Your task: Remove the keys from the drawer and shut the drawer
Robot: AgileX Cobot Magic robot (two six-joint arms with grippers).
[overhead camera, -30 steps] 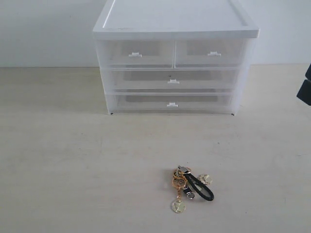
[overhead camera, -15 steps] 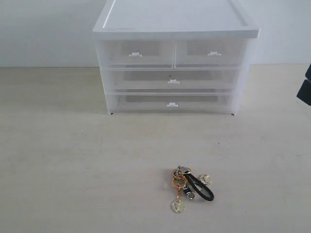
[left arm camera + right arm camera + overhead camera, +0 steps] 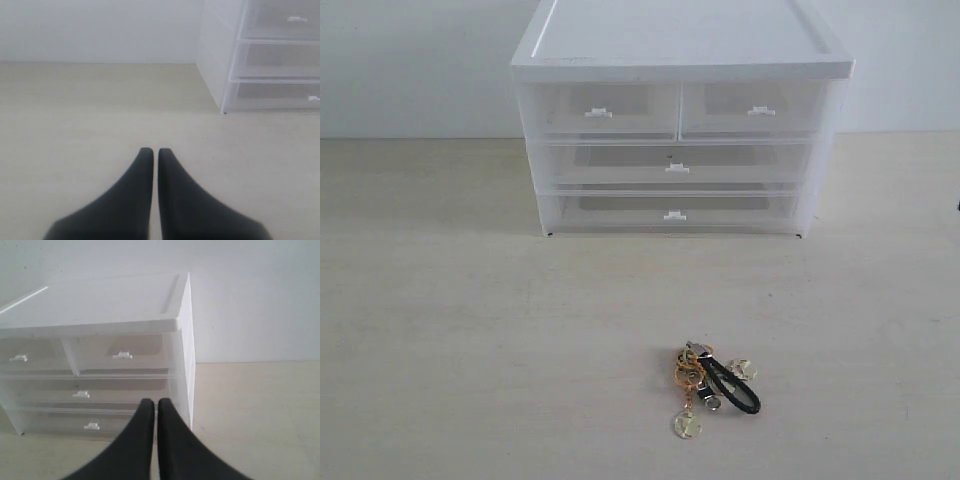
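Keys (image 3: 712,387) lie in front of the closed drawer (image 3: 745,105), likely nearer the right gripper (image 3: 155,402) than the left gripper (image 3: 155,151), both pinched together.

Keys (image 3: 705,385): gold-coloured rings and round tags; black cord loop.
Drawer (image 3: 752,110): clear plastic; white tab handle.
Drawer unit (image 3: 680,45): white.
Table (image 3: 450,330): pale beige, faintly grained.
Wall (image 3: 410,60): white.
Left gripper (image 3: 151,152): black.
Right gripper (image 3: 151,402): black.

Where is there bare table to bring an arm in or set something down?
Bare table along the whole left side beside the drawer unit, and the strip between the unit's front and the keys. Crowded only around the keys, right of centre.
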